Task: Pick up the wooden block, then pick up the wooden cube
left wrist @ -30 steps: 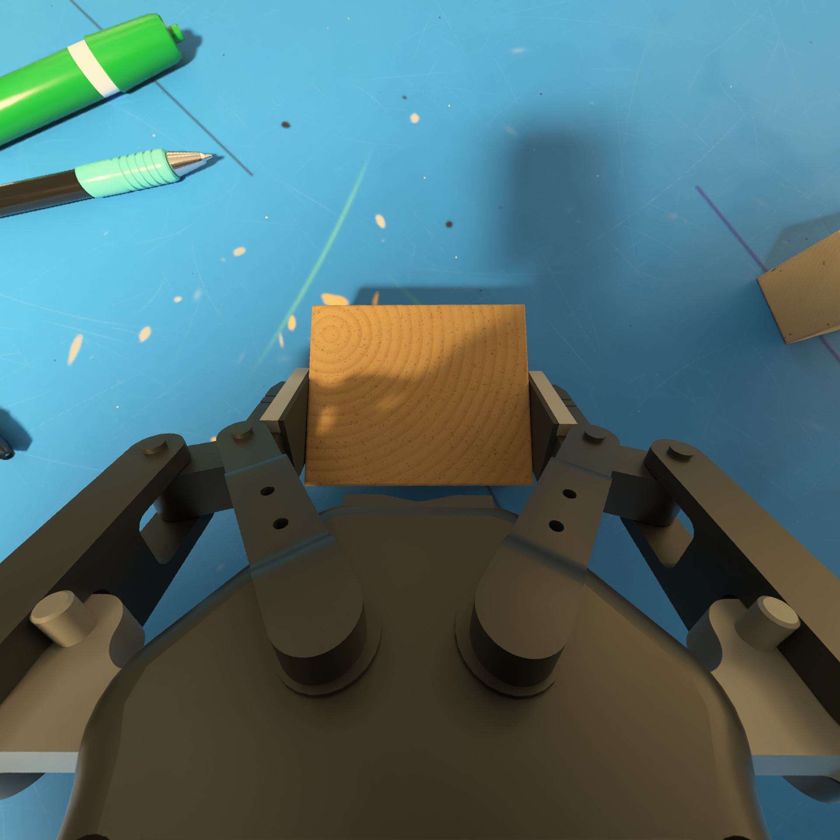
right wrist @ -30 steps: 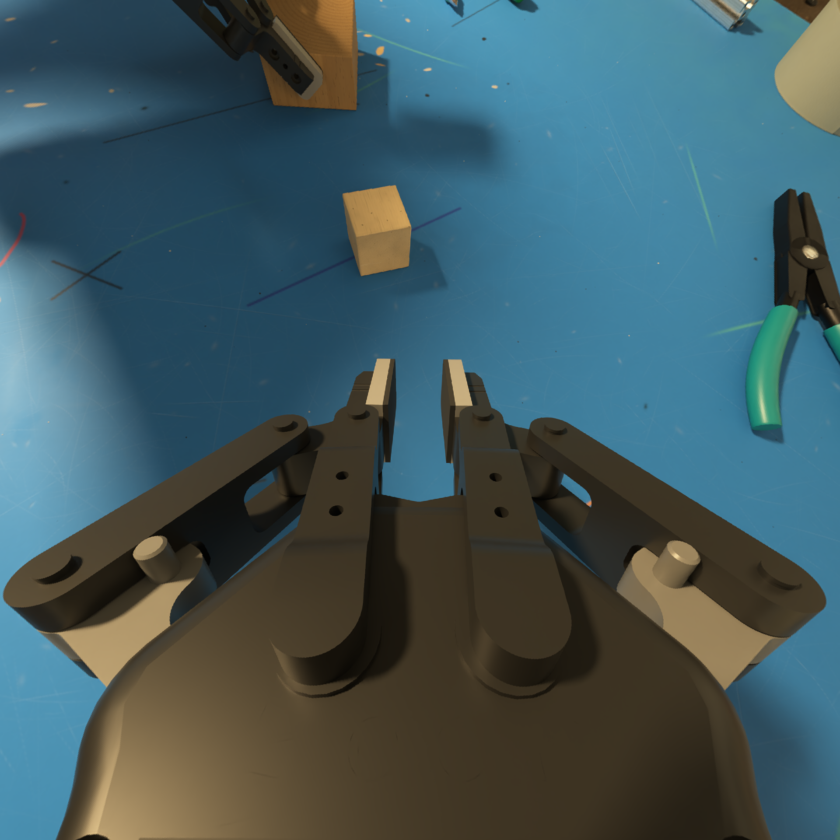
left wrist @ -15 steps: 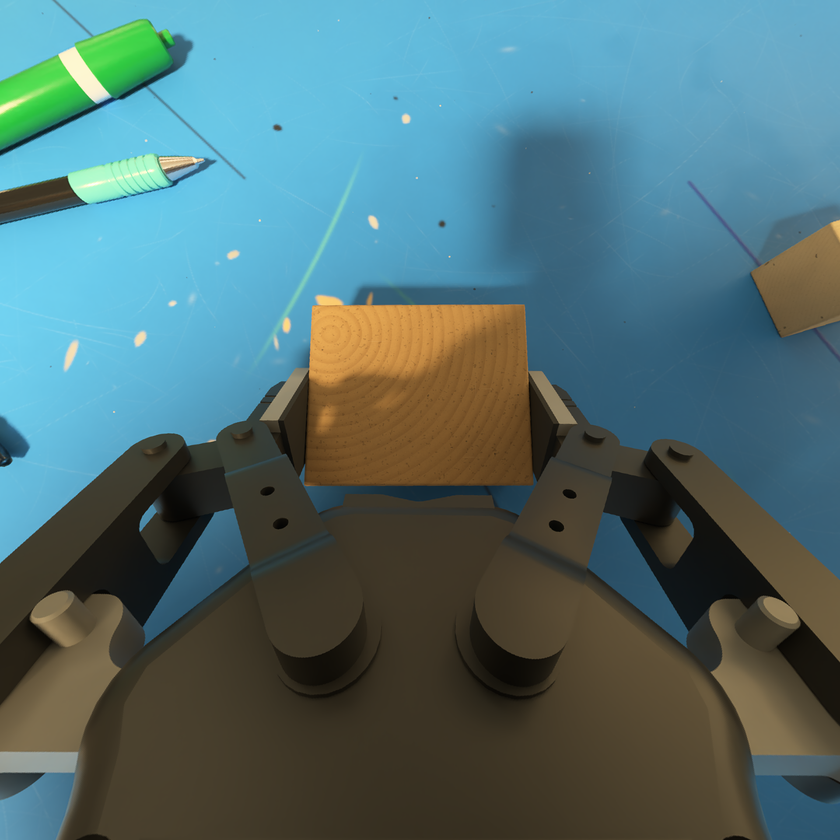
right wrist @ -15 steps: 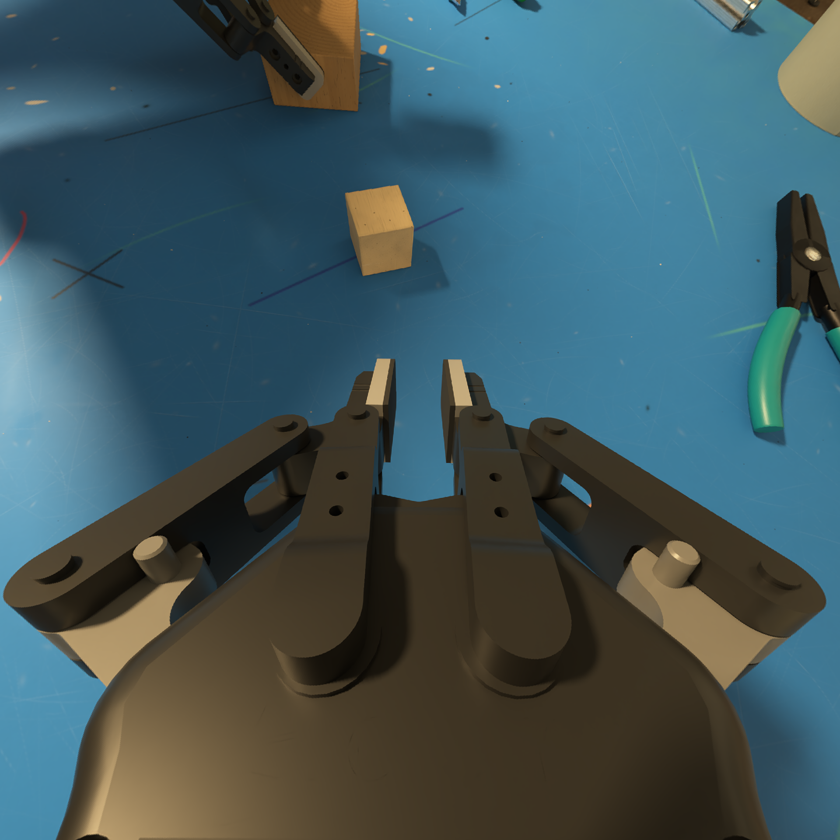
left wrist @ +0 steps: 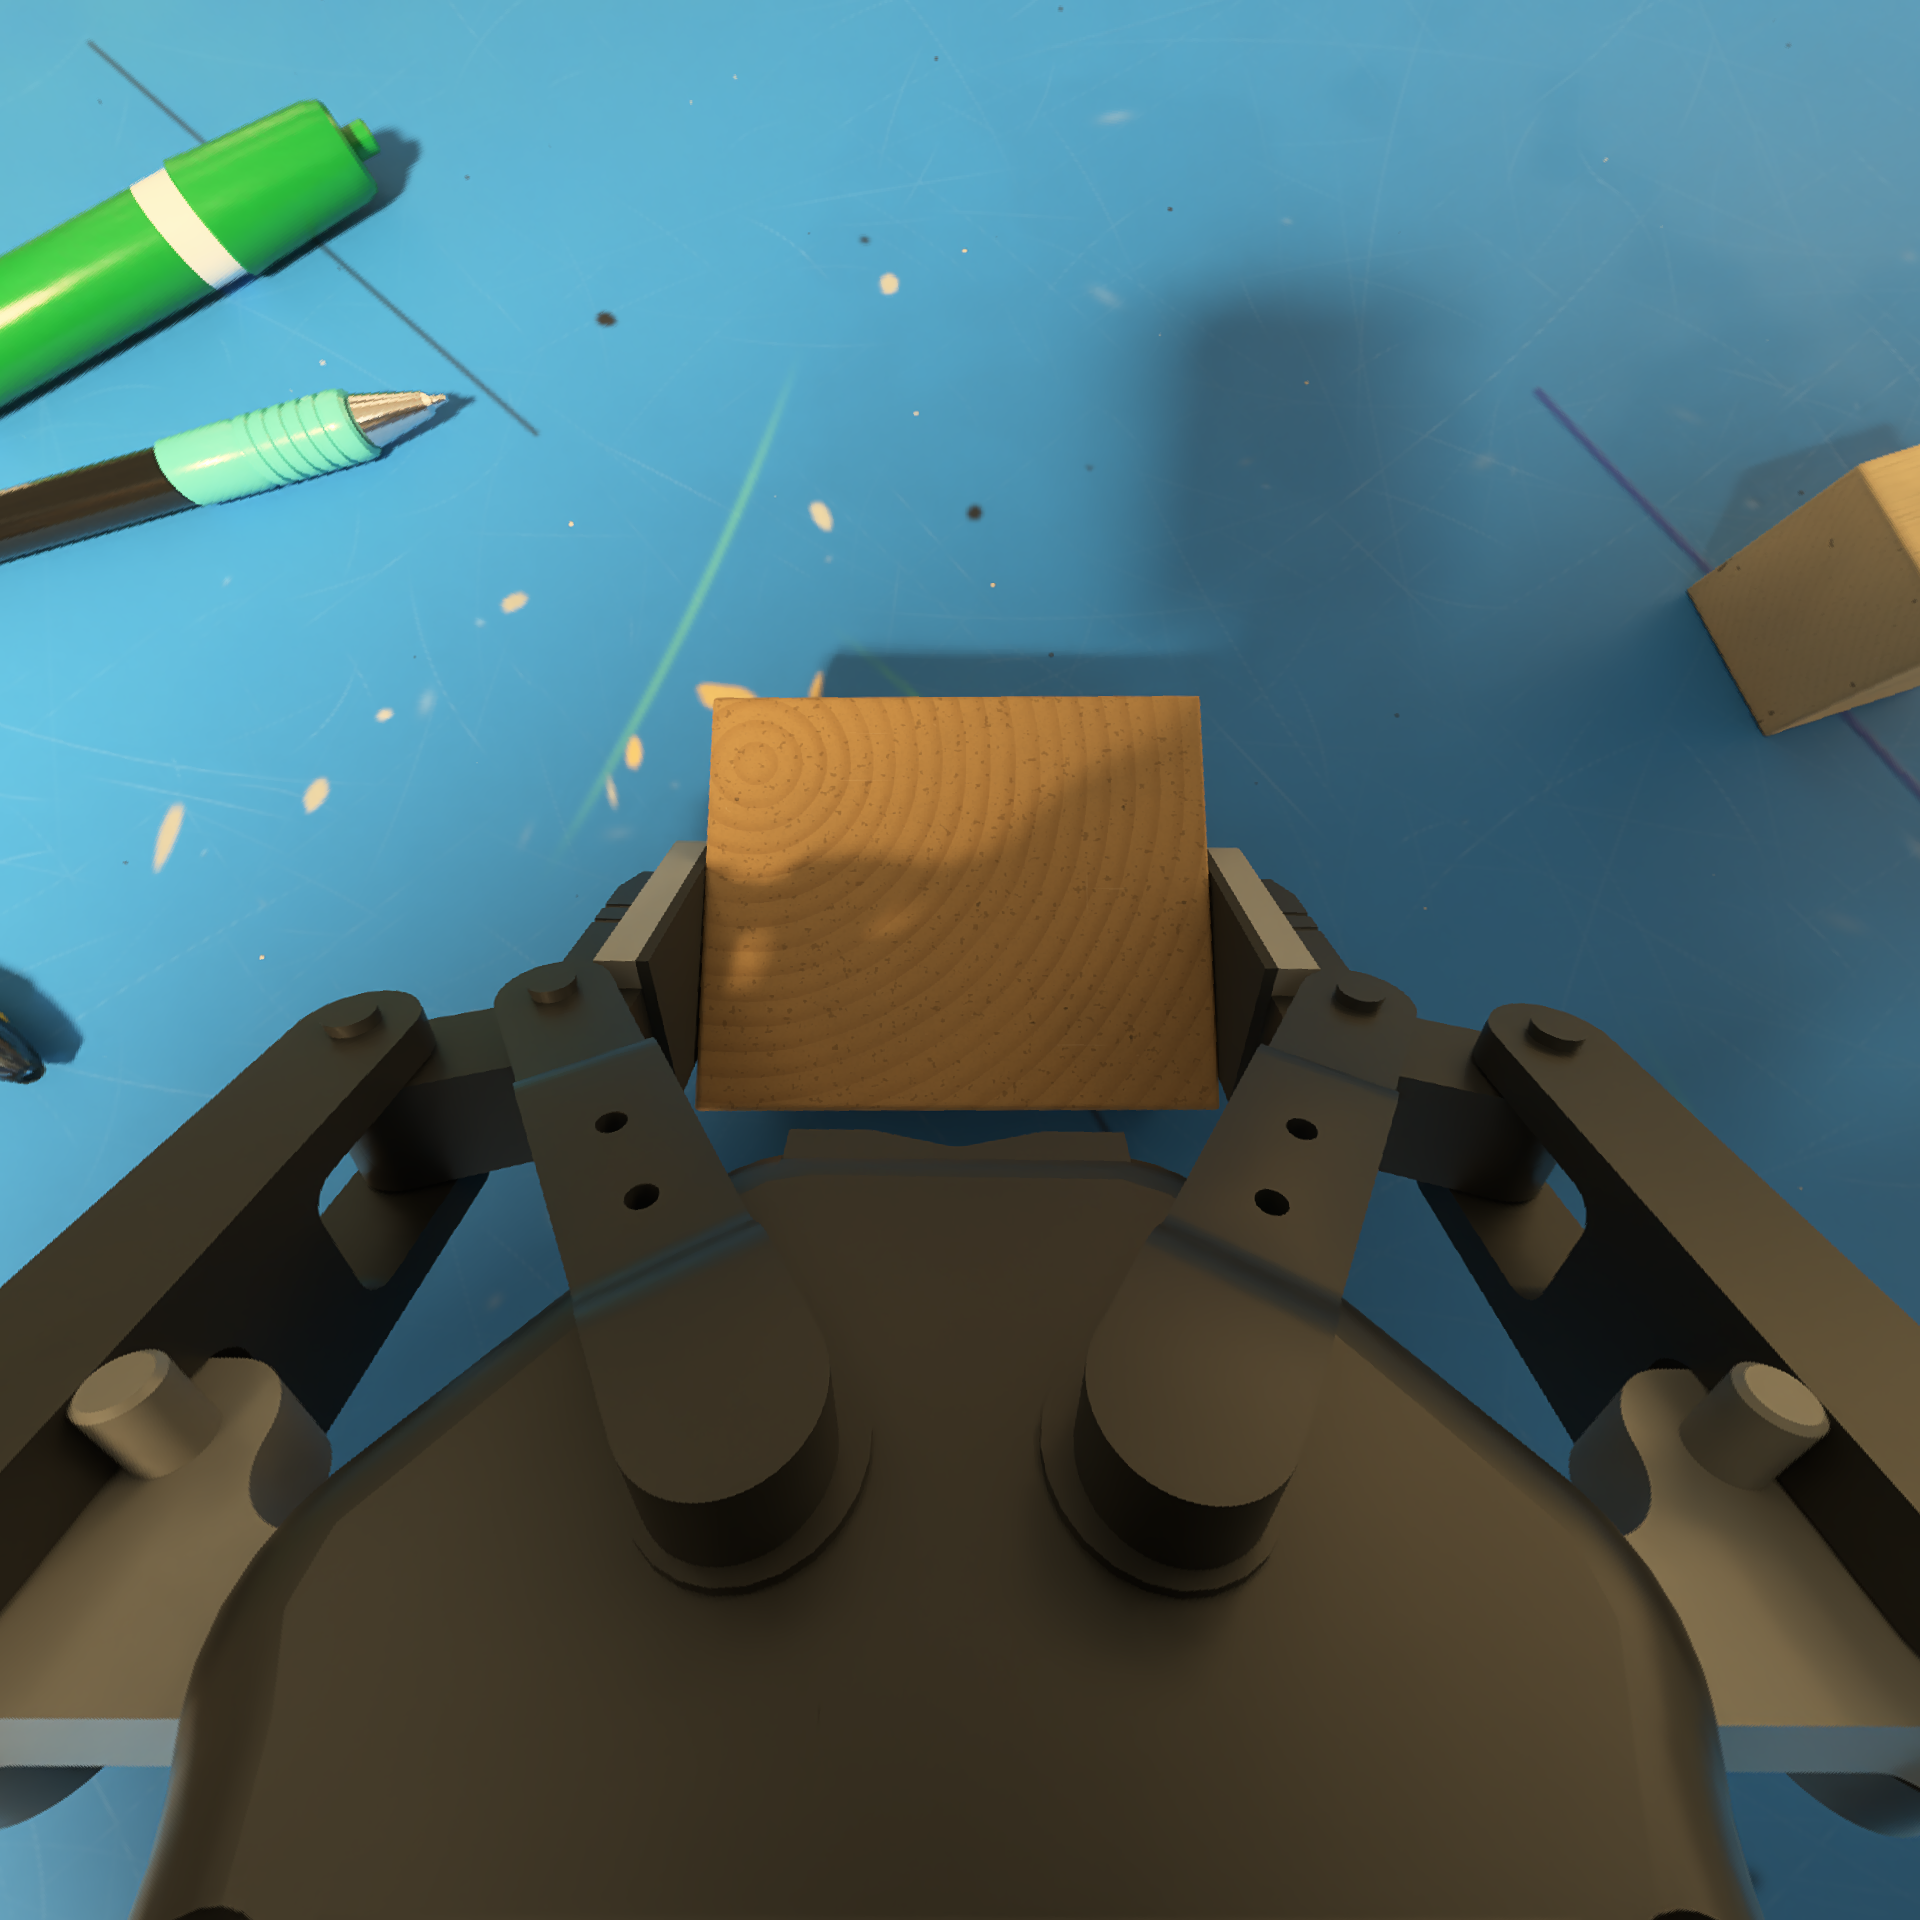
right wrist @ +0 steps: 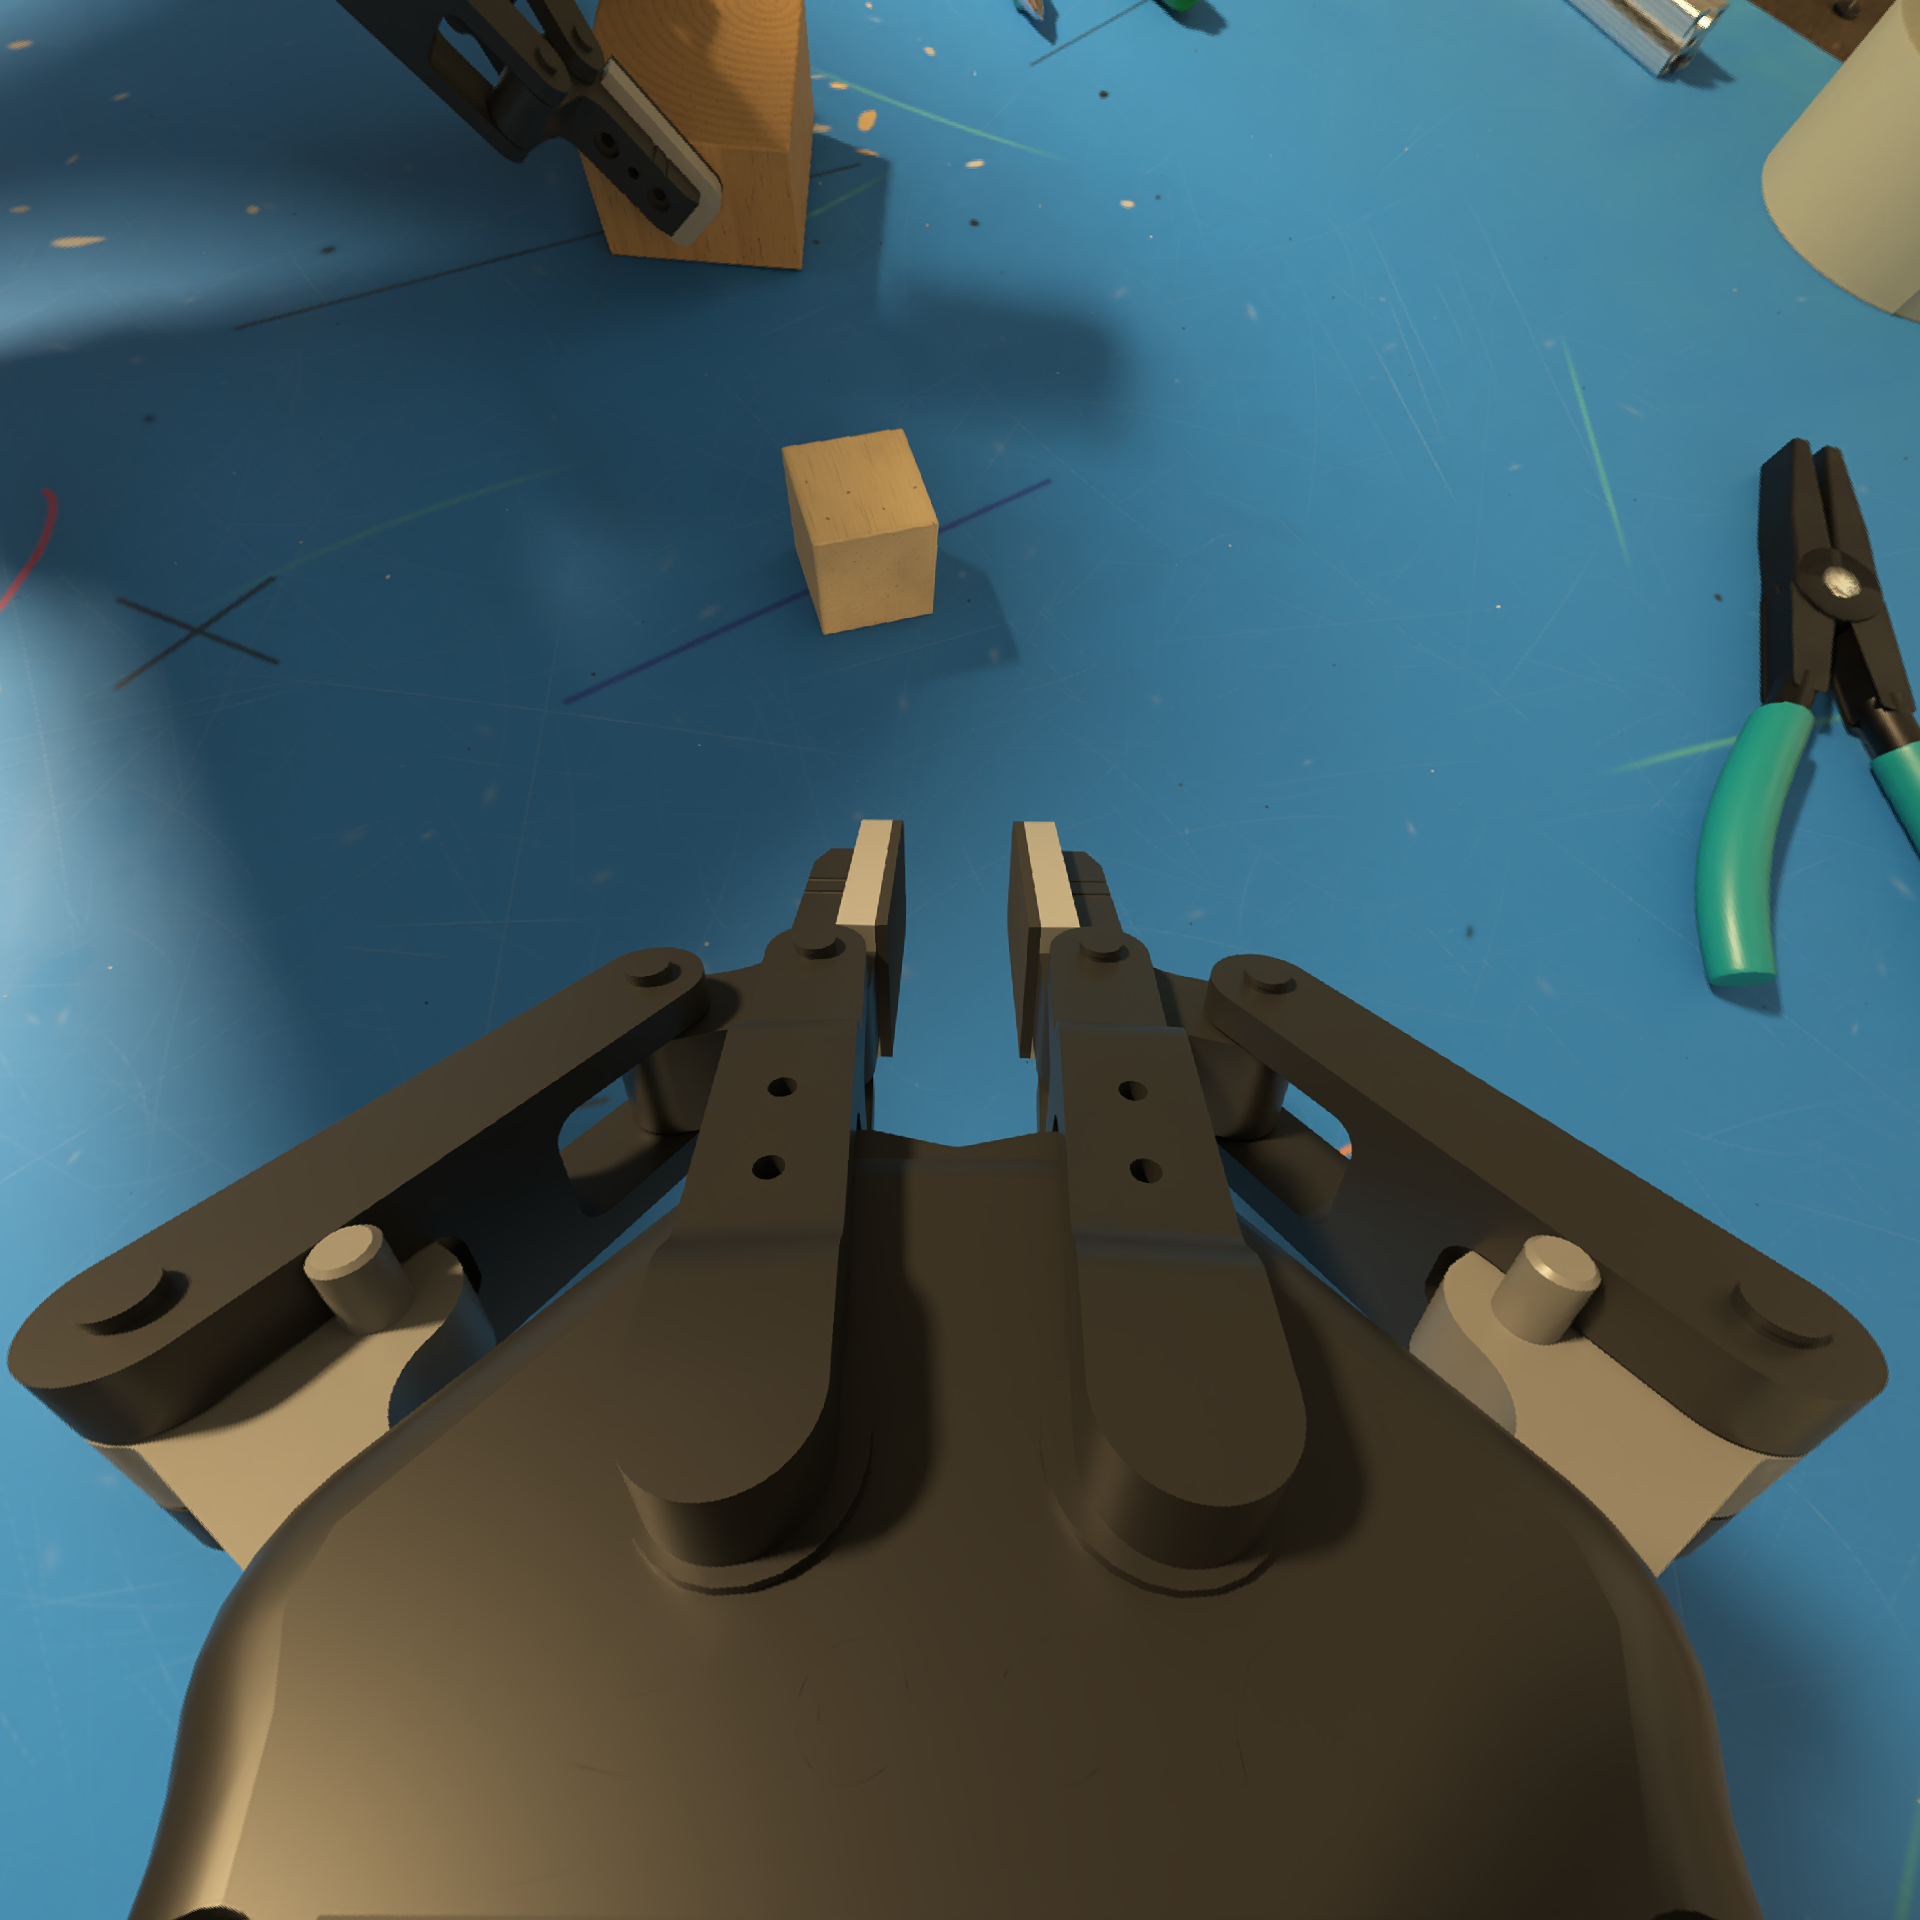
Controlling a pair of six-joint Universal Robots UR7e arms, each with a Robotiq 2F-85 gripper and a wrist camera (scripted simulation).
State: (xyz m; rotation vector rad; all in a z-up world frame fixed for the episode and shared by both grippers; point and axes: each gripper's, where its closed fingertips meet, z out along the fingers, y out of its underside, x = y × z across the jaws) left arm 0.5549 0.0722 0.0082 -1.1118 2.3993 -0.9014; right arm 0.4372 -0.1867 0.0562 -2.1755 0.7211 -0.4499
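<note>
- Left wrist view: the left gripper [left wrist: 954,935] is clamped on the wooden block [left wrist: 954,904], one pad flat against each side, above the blue mat [left wrist: 1039,312]. The wooden cube [left wrist: 1829,603] sits on the mat off to the right; a green marker [left wrist: 177,239] and a pen [left wrist: 218,468] lie upper left.
- Right wrist view: the right gripper [right wrist: 956,883] hangs empty, fingers narrowly parted, with the wooden cube [right wrist: 862,530] ahead and apart. Farther up, the block [right wrist: 727,135] is in the other gripper's grip. Teal-handled pliers [right wrist: 1808,707] lie at right.

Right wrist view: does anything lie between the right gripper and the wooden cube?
Nothing lies there. In the right wrist view, only bare blue mat separates the right gripper from the wooden cube.
</note>
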